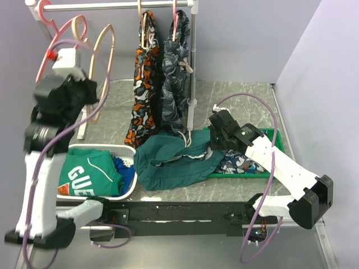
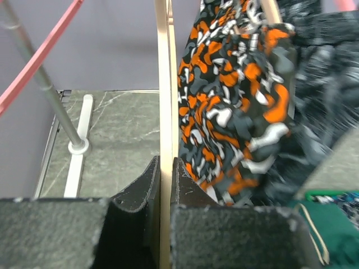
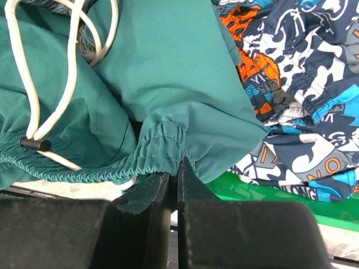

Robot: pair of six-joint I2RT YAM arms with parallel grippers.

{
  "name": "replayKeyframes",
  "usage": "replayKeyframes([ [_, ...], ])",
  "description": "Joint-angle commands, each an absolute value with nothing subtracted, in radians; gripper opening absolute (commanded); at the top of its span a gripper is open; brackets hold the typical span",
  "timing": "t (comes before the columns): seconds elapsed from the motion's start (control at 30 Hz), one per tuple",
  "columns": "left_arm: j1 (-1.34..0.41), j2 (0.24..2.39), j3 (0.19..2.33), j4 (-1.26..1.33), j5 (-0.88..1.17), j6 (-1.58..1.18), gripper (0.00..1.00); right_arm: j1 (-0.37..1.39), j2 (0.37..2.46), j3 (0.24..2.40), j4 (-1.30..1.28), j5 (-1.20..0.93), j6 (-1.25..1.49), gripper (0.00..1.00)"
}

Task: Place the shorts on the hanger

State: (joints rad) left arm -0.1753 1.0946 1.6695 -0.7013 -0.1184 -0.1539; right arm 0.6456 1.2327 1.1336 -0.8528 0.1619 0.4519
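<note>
Grey marbled table (image 1: 241, 95): the shorts (image 1: 168, 165) sprawl along its near edge, middle, waistband pinched in the clenched right gripper (image 3: 174, 168). Well apart, above the left edge, the hanger (image 2: 164, 84) stands upright, clamped by the left gripper (image 2: 165, 168).

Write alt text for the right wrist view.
The right gripper pinches the bunched elastic waistband of the teal shorts, their white drawstring looping at left. To the right, a navy patterned garment lies in a green tray.
</note>
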Motion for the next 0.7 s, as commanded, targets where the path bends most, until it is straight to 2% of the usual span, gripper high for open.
replayKeyframes([
  [0.0, -0.183, 0.929, 1.654, -0.739, -0.094, -0.216, 0.01, 0.652, 1.192, 1.157, -0.833, 0.195, 0.465, 0.07],
  [0.13, -0.183, 0.795, 1.612, -0.744, 0.014, -0.258, 0.01, 0.652, 1.166, 1.149, -0.841, 0.206, 0.482, 0.07],
  [0.27, -0.157, 0.698, 1.583, -0.701, 0.282, -0.308, 0.01, 0.652, 1.14, 1.135, -0.838, 0.219, 0.498, 0.07],
  [0.33, -0.099, 0.678, 1.574, -0.683, 0.515, -0.336, 0.01, 0.652, 1.132, 1.131, -0.839, 0.225, 0.509, 0.07],
  [0.4, -0.034, 0.67, 1.578, -0.674, 0.601, -0.35, 0.01, 0.652, 1.115, 1.12, -0.839, 0.241, 0.534, 0.07],
  [0.53, -0.081, 0.681, 1.531, -0.646, 0.62, -0.382, 0.01, 0.652, 1.069, 1.085, -0.816, 0.251, 0.57, 0.05],
  [0.67, -0.245, 0.732, 1.548, -0.678, 0.554, -0.353, 0.01, 0.652, 1.04, 1.039, -0.802, 0.273, 0.607, 0.05],
])
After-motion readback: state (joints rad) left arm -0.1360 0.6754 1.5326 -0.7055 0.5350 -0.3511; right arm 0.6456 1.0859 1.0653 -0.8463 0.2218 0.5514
